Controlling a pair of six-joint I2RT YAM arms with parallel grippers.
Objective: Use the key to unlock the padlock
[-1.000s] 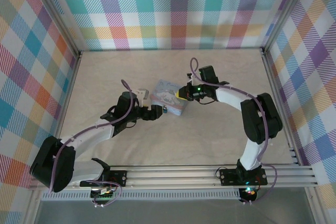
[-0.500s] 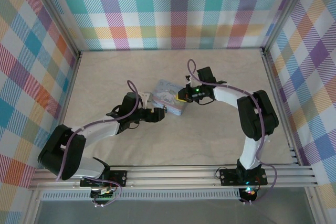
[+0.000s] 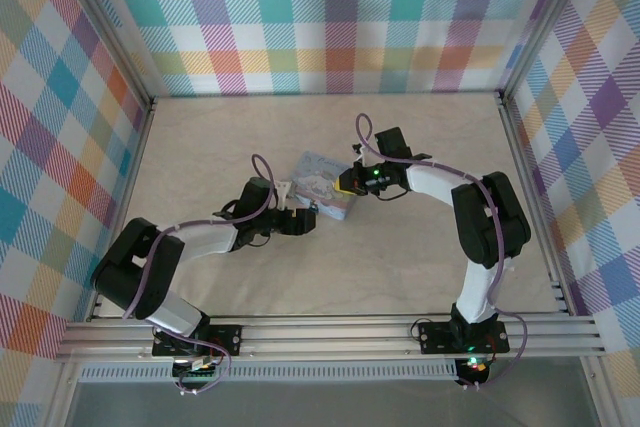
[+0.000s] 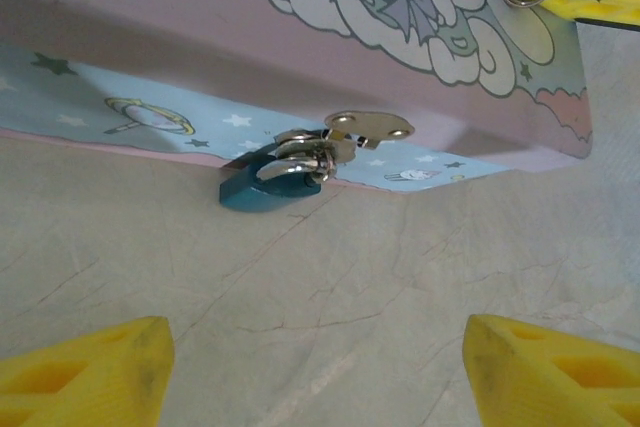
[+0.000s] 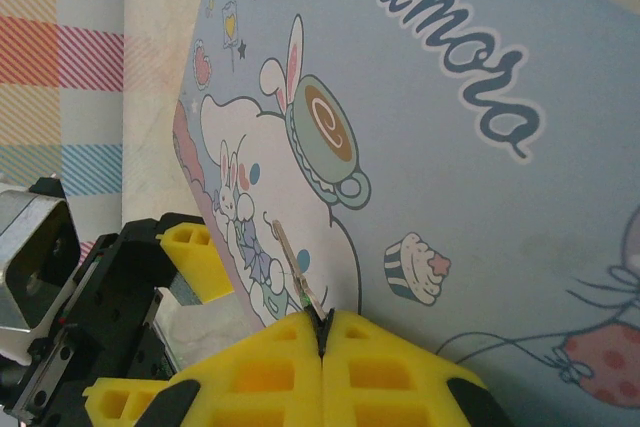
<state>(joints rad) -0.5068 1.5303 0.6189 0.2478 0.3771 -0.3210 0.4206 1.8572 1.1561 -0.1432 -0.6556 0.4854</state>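
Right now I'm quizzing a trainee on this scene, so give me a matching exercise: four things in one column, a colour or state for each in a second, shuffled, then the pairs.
1. padlock
2. tin
3. left gripper
4. right gripper

A. jaws shut on the key
B. pale blue, cartoon on the lid
C. jaws apart, nothing between them
D. dark teal, at the tin's side

Pairs: 1-D, 2-B, 3-C, 4-A

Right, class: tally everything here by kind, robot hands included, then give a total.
Hands: 2 (left hand, right hand)
Tin: 1
Padlock: 1
Key: 1
Total: 5
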